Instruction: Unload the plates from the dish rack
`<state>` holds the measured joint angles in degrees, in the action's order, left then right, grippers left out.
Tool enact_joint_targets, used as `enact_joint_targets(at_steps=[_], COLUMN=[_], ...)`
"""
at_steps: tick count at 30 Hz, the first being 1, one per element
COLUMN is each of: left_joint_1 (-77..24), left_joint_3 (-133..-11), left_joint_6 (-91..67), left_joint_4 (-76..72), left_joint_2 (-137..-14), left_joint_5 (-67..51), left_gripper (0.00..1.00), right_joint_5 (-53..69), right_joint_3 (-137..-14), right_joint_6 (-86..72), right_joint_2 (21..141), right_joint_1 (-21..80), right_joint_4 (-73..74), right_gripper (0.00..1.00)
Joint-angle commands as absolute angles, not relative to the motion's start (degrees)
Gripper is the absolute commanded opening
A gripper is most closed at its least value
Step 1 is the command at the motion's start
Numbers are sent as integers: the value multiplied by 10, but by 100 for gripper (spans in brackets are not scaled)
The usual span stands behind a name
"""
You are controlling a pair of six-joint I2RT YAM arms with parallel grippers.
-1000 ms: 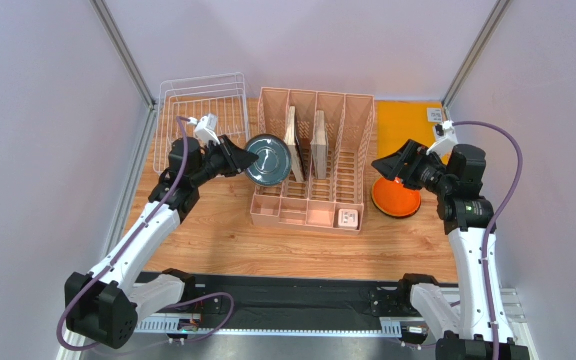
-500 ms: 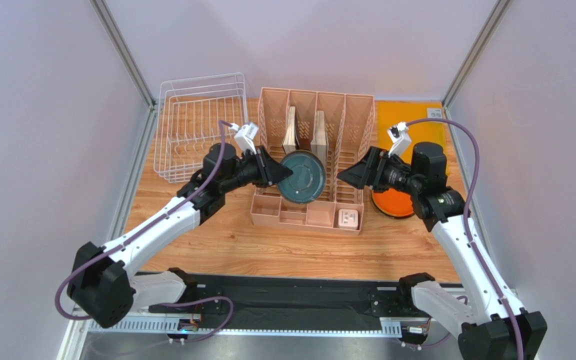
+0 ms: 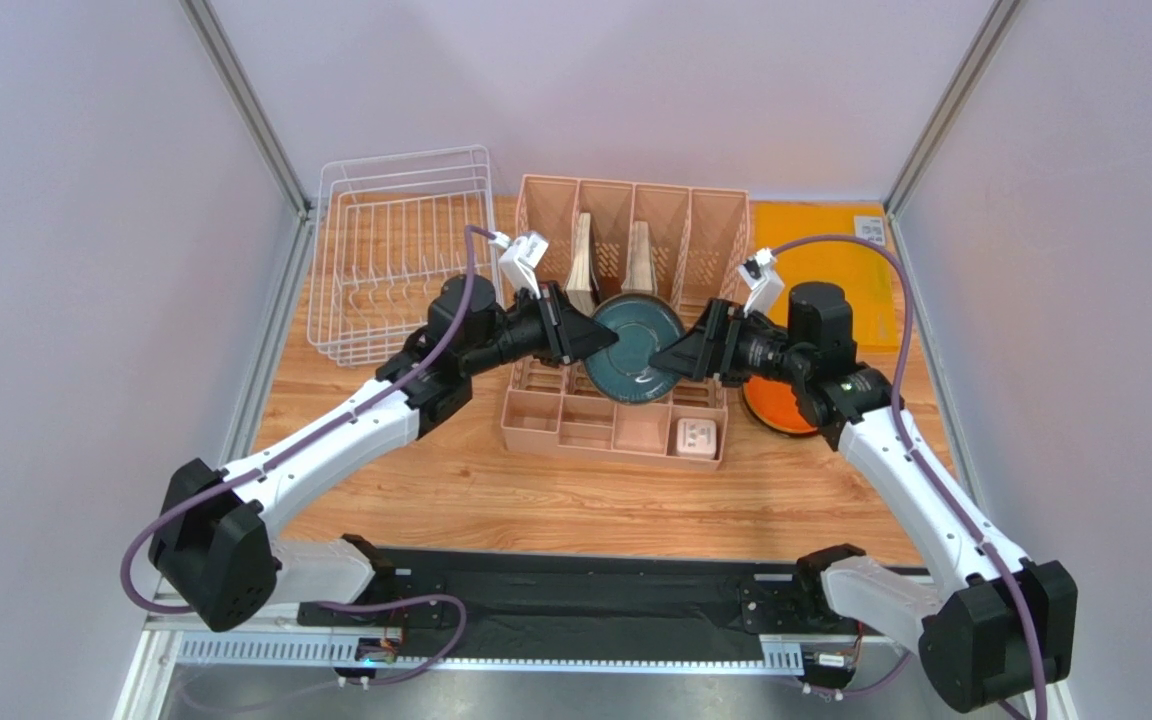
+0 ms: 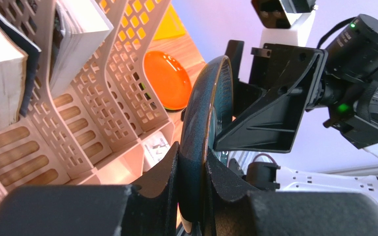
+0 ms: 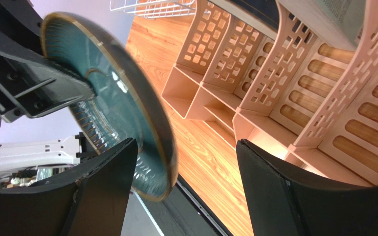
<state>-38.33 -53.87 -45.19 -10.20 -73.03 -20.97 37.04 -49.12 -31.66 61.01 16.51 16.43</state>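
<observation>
The pink slotted organiser sits mid-frame in the top view, with the white wire dish rack at upper left. Over the organiser's centre I hold the slate-blue plate roughly flat. It is glossy teal-blue, ringed inside, with a thin brownish rim. An orange plate lies flat at right. My left gripper pinches the blue plate's rim tight, and my right gripper straddles the opposite edge with its jaws wide.

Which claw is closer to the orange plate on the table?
Right. The right gripper is just left of the orange plate, its arm over it; the left gripper is farther left, above the pink organiser.
</observation>
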Motion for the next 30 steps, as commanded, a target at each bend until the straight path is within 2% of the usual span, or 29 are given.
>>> enact_joint_targets(at_steps=[1, 2, 3, 4, 5, 6, 8, 9, 10, 11, 17, 23, 24, 25, 26, 30], left_joint_1=[-390, -391, -391, -392, -392, -392, -392, -393, -393, -392, -393, -392, -392, -392, -393, -393], left_joint_3=[-570, -570, -570, -570, -569, -567, -562, -560, -558, -557, -542, -550, -554, -555, -558, -566], left_joint_6=[-480, -482, -484, -486, -486, -487, -486, -486, -485, -485, -483, -432, -412, -403, -389, -314], left_joint_4=[-165, -171, -171, -171, -171, -171, -171, -171, -170, -170, -181, -135, -122, -98, -84, -19], left_joint_2=[-738, -741, -743, -744, -744, -744, -742, -742, -742, -744, -745, -735, -725, -720, -713, -663], left_joint_5=[-257, -265, -269, -272, -271, -270, -266, -267, -267, -270, -276, -249, -236, -209, -195, -109], left_gripper=[0, 0, 0, 0, 0, 0, 0, 0, 0, 0, 0, 44, 56, 57, 66, 78], right_joint_5=[414, 415, 417, 415, 415, 416, 418, 418, 419, 421, 383, 282, 254, 240, 227, 146], right_joint_3=[-468, -464, -461, -457, -454, -453, -449, -449, -448, -446, -434, -456, -469, -476, -485, -522], right_joint_6=[-328, -328, -327, -328, -328, -329, -323, -323, -322, -320, -315, -286, -281, -268, -261, -222], right_joint_2=[606, 601, 600, 599, 595, 594, 590, 589, 588, 585, 557, 498, 488, 469, 459, 411], right_joint_1=[171, 171, 171, 171, 171, 171, 171, 171, 171, 171, 170, 152, 141, 135, 128, 73], right_joint_4=[67, 58, 48, 38, 32, 25, 16, 14, 13, 11, 12, 91, 122, 138, 155, 255], right_gripper=[78, 77, 69, 65, 59, 46, 37, 21, 17, 0, 0, 0, 0, 0, 0, 0])
